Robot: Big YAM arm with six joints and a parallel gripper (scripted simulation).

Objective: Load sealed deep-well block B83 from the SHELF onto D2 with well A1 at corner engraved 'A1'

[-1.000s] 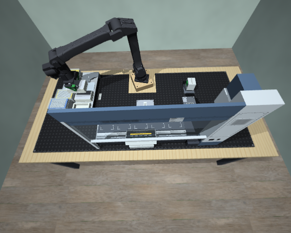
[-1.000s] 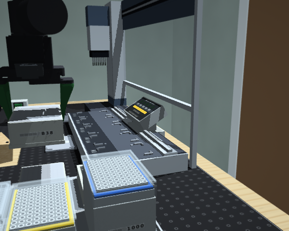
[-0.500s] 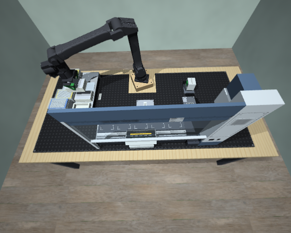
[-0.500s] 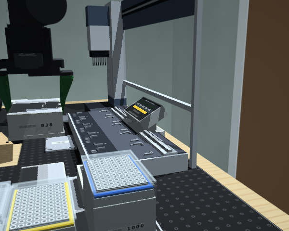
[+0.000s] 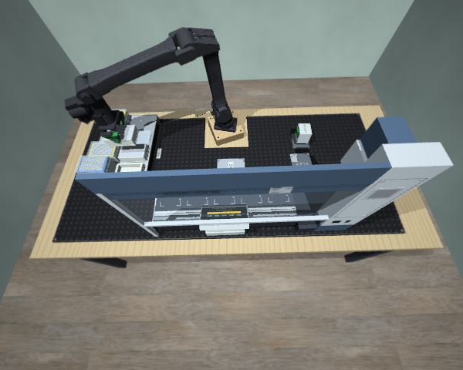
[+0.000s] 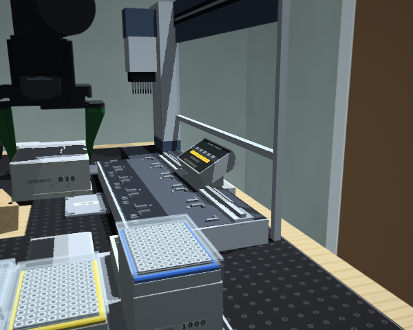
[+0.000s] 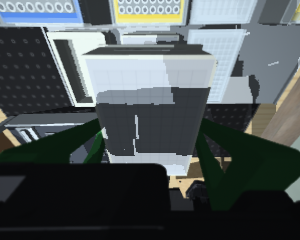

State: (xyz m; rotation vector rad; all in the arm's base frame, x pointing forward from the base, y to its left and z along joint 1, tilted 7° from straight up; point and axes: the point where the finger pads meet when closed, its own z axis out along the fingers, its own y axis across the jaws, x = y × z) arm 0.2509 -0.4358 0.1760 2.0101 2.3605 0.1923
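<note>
My gripper (image 6: pixel 49 155) is shut on a grey sealed deep-well block (image 6: pixel 50 170), its green fingers on the two sides. The label on the block's side reads B38 (image 6: pixel 66 178). The block hangs level, above the shelf. In the wrist view the block (image 7: pixel 150 107) fills the space between the fingers. In the top view the gripper (image 5: pixel 114 135) is at the shelf's (image 5: pixel 122 151) back end. The deck (image 6: pixel 157 188) with its corner brackets holds nothing. I cannot read a label B83 anywhere.
A blue-framed tip rack (image 6: pixel 167 247) and a yellow-framed one (image 6: pixel 57 293) stand on the shelf with other labware. A small grey nest (image 6: pixel 84 205) lies on the mat. The pipetting head (image 6: pixel 140 53) and gantry beam (image 5: pixel 231 176) hang over the deck. The key post (image 5: pixel 303 132) is right of the base.
</note>
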